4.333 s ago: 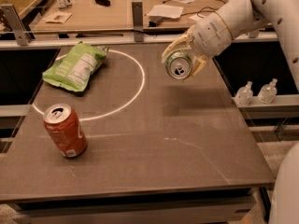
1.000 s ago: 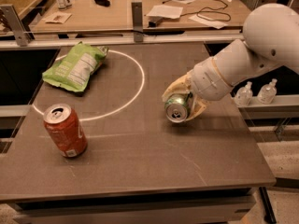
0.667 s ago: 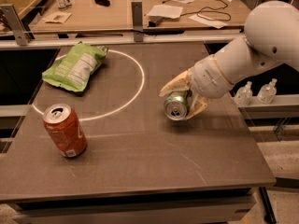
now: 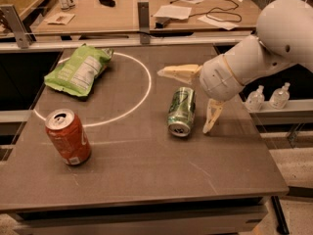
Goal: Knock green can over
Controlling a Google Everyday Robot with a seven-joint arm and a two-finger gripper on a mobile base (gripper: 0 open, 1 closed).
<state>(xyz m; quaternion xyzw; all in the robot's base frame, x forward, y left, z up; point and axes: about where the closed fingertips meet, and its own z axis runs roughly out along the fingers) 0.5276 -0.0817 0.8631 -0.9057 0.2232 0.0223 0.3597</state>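
1. Green can (image 4: 181,111) lies on its side on the counter (image 4: 146,170), a wide dark brown top bearing a painted white circle (image 4: 148,84) toward the back left.
2. Reaching in over the right edge is the white robot arm (image 4: 254,53).
3. A flat green chip bag (image 4: 78,72) lies near the back left corner, mostly inside the circle.
4. At the arm's end, the gripper (image 4: 182,102) sits right of the counter's middle with its tan fingers spread wide. One points left beyond the can's far end, the other points down just beside its right flank. Whether either touches the can cannot be told.
5. An orange-red can (image 4: 68,137) stands upright near the left edge, toward the front.
6. The green can itself is right of centre, just outside the circle, with its silver top facing the front edge.
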